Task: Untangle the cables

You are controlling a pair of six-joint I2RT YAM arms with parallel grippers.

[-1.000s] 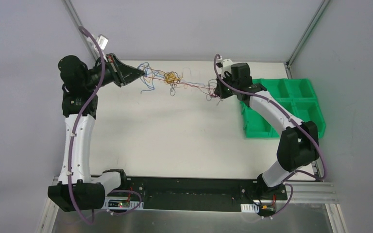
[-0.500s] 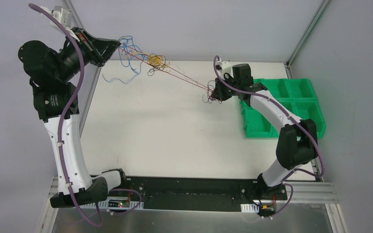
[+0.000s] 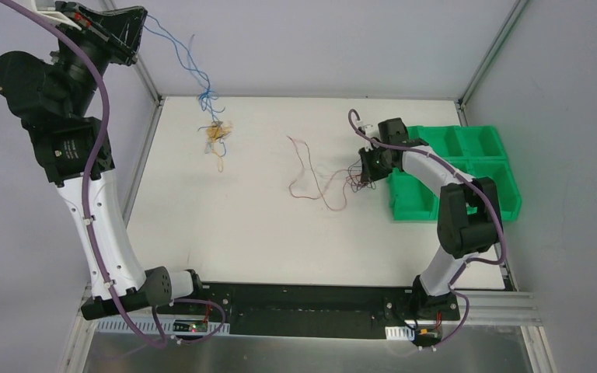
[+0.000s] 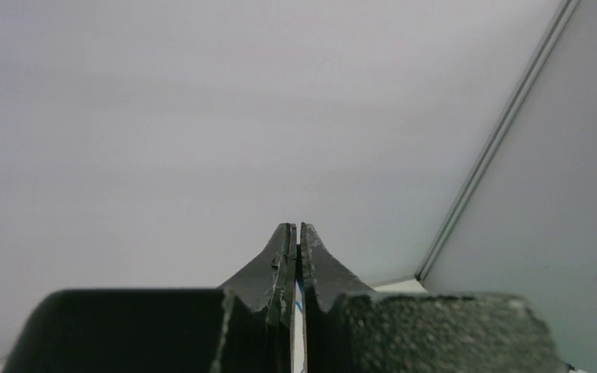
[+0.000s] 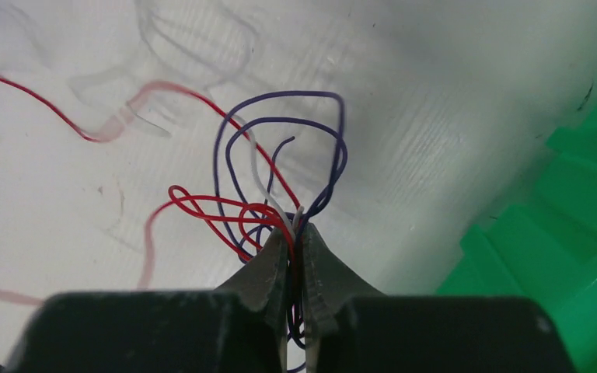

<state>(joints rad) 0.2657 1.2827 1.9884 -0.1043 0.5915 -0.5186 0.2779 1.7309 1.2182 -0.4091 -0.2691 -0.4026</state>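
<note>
My left gripper (image 3: 135, 23) is raised high at the far left and shut on thin blue cables (image 3: 189, 66). They hang down to a small yellow-orange bundle (image 3: 218, 134) near the table's far left. In the left wrist view the gripper (image 4: 296, 227) points at the wall, with a sliver of blue between the jaws. My right gripper (image 3: 363, 169) sits low at the right and is shut on red, purple and white cables (image 5: 272, 179). Red cables (image 3: 311, 175) trail left from it over the table.
A green compartment tray (image 3: 466, 167) stands at the right, just behind my right gripper; its edge shows in the right wrist view (image 5: 560, 233). Grey walls with metal frame posts (image 3: 486, 54) close the back and sides.
My left arm has swung up and to the left, pulling the blue cables and yellow-orange bundle free of the red ones. The red cables went slack onto the table; my right gripper shifted slightly right and nearer.
</note>
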